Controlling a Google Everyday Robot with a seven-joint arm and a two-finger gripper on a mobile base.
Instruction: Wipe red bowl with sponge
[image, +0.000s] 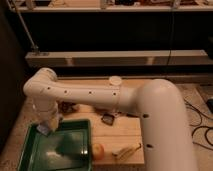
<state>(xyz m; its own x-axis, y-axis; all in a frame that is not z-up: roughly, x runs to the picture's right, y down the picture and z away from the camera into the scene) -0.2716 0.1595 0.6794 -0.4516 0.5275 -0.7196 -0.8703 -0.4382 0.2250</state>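
Note:
My gripper (48, 124) hangs down from the white arm (85, 92) over the far left corner of a green tray (82, 125). A small pale blue-grey block, the sponge (44, 129), shows right at the gripper's tip, above the tray's rim. A small round orange-red thing, which I take for an apple (98, 150), sits on the wooden table just right of the tray, well apart from the gripper.
The tray holds a pale patch (52, 150). On the table (120, 132) lie a small dark item (107, 118), a yellowish object (125, 150) and dark things (67, 106) behind the arm. A long low shelf (115, 57) runs behind the table.

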